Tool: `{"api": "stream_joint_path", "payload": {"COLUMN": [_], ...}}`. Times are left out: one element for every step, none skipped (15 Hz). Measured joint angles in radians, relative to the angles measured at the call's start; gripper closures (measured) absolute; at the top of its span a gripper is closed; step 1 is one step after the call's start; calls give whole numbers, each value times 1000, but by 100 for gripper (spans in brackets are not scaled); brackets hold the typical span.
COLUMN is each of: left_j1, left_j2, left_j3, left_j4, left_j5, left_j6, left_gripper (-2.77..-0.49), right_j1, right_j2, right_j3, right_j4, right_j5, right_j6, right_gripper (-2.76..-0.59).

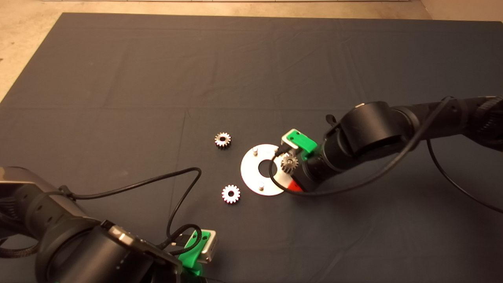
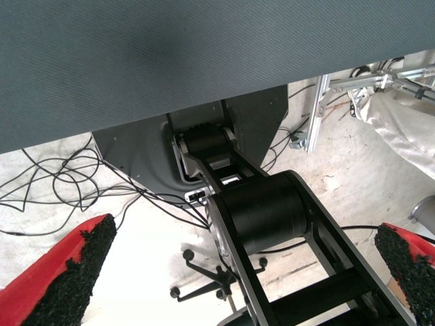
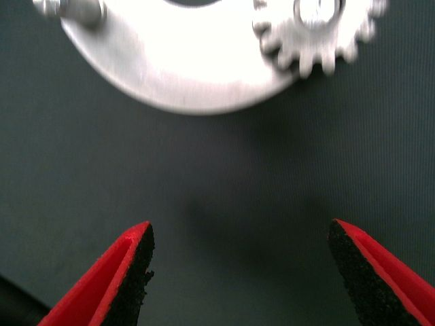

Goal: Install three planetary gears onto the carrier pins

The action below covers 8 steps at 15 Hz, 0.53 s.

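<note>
One gear (image 3: 316, 30) seated on disc (image 3: 183, 68) | right gripper (image 3: 241, 272) just beside, part open, empty

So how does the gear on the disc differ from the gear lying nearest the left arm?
The gear on the disc sits over a carrier pin by the open right gripper; the loose gear lies flat on the mat, off the disc. The first looks darker. Both are small and toothed.

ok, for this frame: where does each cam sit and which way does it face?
Head: overhead, looking down at the mat; both arms show.
Left wrist: parked left gripper, open, faces the floor and the robot's own base.
Right wrist: right gripper, open, low beside the disc.
Shared: head and right wrist both show the seated gear.
</note>
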Motion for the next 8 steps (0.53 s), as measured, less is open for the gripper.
{"api": "stream_joint_path", "payload": {"left_j1": [0,0,0,0,-1,-5,-11,-16], "left_j2": [0,0,0,0,0,0,0,0], "left_j3": [0,0,0,0,0,-2,-12,-30], "left_j4": [0,0,0,0,0,0,-1,0], "left_j5": [0,0,0,0,0,0,0,0], "left_j6": [0,0,0,0,2,11,28,51], "left_gripper": [-277,-277,-277,-277,-277,-277,-277,-277], "right_j1": [12,23,28,28,30,35,40,42], "right_j2": [-20,-43,-70,-113,-161,-229,-295,-350], "right_j3": [48,109,171,233,275,314,342,367], "right_j4": [20,41,62,93,114,128,136,146], "right_j5": [-6,-6,-3,-1,-1,-4,-9,-14], "right_j6": [28,55,81,102,114,129,139,145], "right_gripper": [-189,-189,-189,-189,-189,-189,-189,-189]}}
